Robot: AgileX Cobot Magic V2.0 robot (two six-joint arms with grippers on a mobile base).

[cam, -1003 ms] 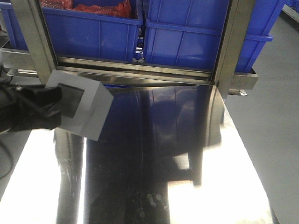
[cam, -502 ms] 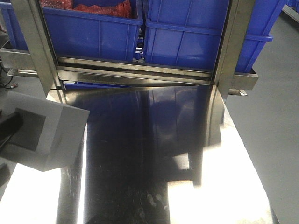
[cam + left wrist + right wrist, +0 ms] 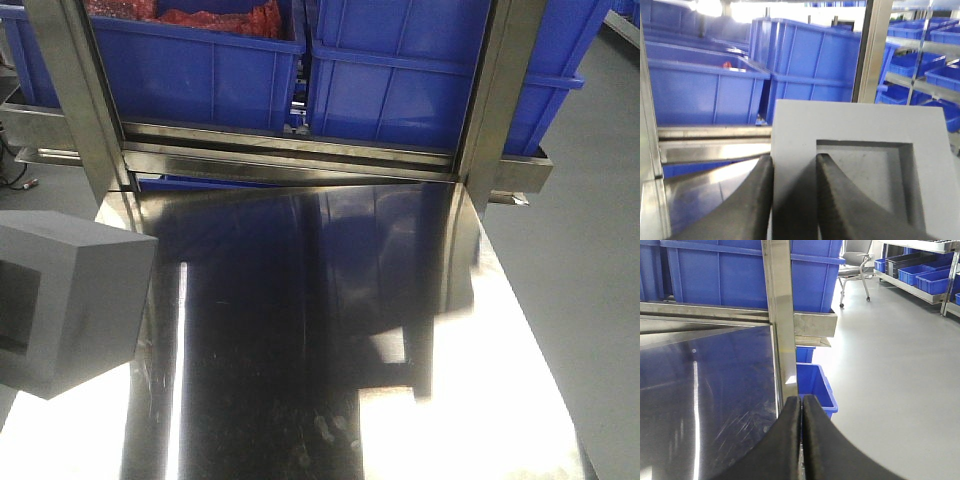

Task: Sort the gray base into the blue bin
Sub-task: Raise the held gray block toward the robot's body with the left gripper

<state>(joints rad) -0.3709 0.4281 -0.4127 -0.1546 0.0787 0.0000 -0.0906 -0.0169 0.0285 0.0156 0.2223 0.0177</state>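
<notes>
The gray base (image 3: 70, 300) is gripped across its rim wall by the left end effector (image 3: 794, 167) for carrying; the right end effector (image 3: 801, 402) is clenched, empty.

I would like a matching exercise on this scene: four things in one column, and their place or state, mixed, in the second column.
Things:
1. gray base
2. right gripper
3. blue bin with red contents
4. office chair

Place or state:
A. shut, empty
B. on the rack behind the steel table
C. standing on the floor
D. clamped by the left gripper

Pairs: 1-D, 2-A, 3-B, 4-C.
</notes>
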